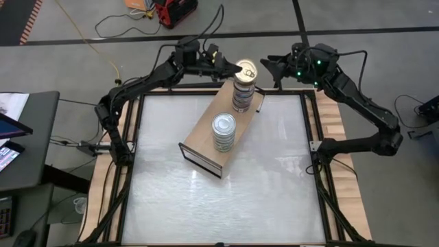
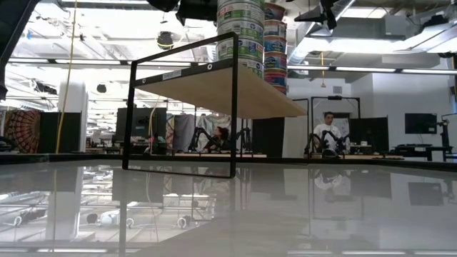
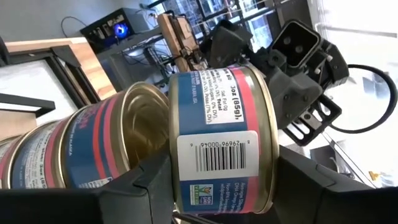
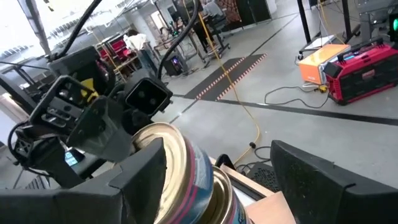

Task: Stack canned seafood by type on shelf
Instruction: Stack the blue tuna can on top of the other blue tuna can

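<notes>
The shelf [image 1: 202, 140], a tan board on thin black frame legs, lies slantwise on the white table. On its flat top stand two stacks of canned seafood: silver-lidded tins [image 1: 223, 130] nearer, and pink-and-blue tins [image 1: 243, 96] at its far end. Above that far stack, my left gripper [image 1: 232, 66] is shut on a gold-lidded tin [image 3: 217, 143] that is tilted over the stack's gold top [image 3: 137, 124]. My right gripper [image 1: 269, 66] stands open just right of that stack, level with the tilted tin, with nothing between its fingers. In the low view both stacks [image 2: 275, 43] run out of the picture's top. My left gripper pinches the top tin between its two fingers, one against the lid side [image 3: 272, 149] and one against the bottom rim [image 3: 175, 155]. The fingers come in level from the table's far left. The tin is tilted over the stack; whether its lower edge rests there, I cannot tell.
The white tabletop [image 1: 274, 171] has wooden rails [image 1: 336, 123] and a dark frame around it. The near half and the right side hold nothing but reflections. People sit in the room beyond [image 2: 328, 128]. A red case [image 1: 175, 10] and cables lie on the floor behind.
</notes>
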